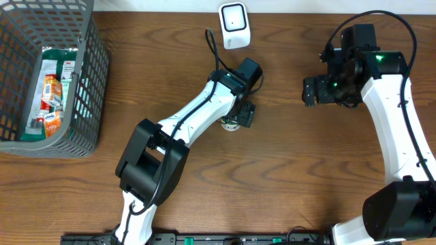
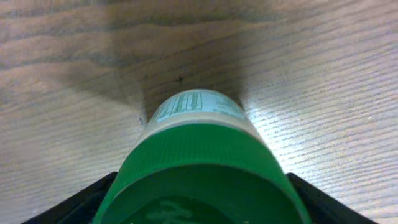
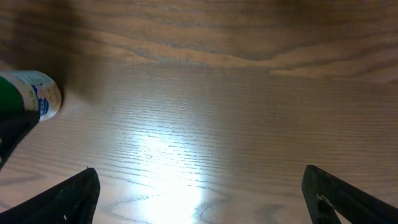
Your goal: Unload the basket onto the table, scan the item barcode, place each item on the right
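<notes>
Grasping step: left claw (image 2: 199,205) straddles the green-capped bottle (image 2: 198,155) on mid-table (image 2: 323,74); whether it grips cannot be told. Right claw (image 3: 202,199) wide open, empty. Next: lift, turn barcode toward scanner (image 1: 234,26).

1. Overhead: high above, looking straight down, the whole table (image 1: 286,177) in frame.
2. Left wrist: very near, staring along the green-capped bottle (image 2: 199,149) toward the table.
3. Right wrist: low over the table, and there's that same bottle at its left edge.
</notes>
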You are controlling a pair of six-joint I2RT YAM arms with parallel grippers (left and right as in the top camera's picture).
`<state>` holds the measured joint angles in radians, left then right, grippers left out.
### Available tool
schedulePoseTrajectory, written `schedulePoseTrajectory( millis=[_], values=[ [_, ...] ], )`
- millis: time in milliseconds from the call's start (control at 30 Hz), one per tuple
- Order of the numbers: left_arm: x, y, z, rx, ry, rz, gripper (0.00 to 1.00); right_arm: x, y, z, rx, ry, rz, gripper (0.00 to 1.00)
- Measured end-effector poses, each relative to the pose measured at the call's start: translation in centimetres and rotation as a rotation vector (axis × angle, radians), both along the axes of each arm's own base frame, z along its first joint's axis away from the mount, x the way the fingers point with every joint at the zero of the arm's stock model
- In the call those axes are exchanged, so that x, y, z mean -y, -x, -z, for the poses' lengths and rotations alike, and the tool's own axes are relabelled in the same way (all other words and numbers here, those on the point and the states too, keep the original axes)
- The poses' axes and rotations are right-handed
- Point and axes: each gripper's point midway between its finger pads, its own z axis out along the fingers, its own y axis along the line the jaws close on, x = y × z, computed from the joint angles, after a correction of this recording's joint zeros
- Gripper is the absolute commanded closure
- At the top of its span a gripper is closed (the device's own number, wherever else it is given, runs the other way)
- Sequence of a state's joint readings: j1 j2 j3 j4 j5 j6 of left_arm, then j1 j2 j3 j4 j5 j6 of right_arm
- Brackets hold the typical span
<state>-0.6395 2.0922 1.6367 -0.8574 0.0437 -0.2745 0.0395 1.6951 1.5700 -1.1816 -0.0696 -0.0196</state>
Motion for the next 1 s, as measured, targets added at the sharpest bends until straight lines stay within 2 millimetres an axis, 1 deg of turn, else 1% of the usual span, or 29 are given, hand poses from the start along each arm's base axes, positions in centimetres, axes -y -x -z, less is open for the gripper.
schedulePoseTrajectory(
  millis=[267, 467, 500, 600, 767, 867, 1000],
  values=[
    [-0.1, 0.1, 0.0, -0.002, -0.003, 0.006, 0.29, 0.0, 0.0, 0.0, 0.000, 0.000, 0.000, 0.01],
    [-0.3, 0.7, 0.1, -0.026, -0.015, 0.010, 0.30, 0.0, 0.0, 0.0, 0.000, 0.000, 0.000, 0.01],
    [-0.2, 0.8, 0.1, -0.030, -0.013, 0.011, 0.32, 0.0, 0.0, 0.0, 0.000, 0.000, 0.000, 0.01],
    [0.1, 1.3, 0.0, -0.052, 0.007, 0.011, 0.35, 0.0, 0.0, 0.0, 0.000, 0.000, 0.000, 0.01],
    [0.3, 3.3, -0.2, -0.143, 0.033, -0.010, 0.35, 0.0, 0.0, 0.0, 0.000, 0.000, 0.000, 0.01],
    [-0.5, 5.1, -0.4, -0.223, 0.001, -0.022, 0.35, 0.0, 0.0, 0.0, 0.000, 0.000, 0.000, 0.01],
    [-1.1, 7.3, -0.7, -0.314, -0.019, -0.022, 0.35, 0.0, 0.0, 0.0, 0.000, 0.000, 0.000, 0.01]
  ],
)
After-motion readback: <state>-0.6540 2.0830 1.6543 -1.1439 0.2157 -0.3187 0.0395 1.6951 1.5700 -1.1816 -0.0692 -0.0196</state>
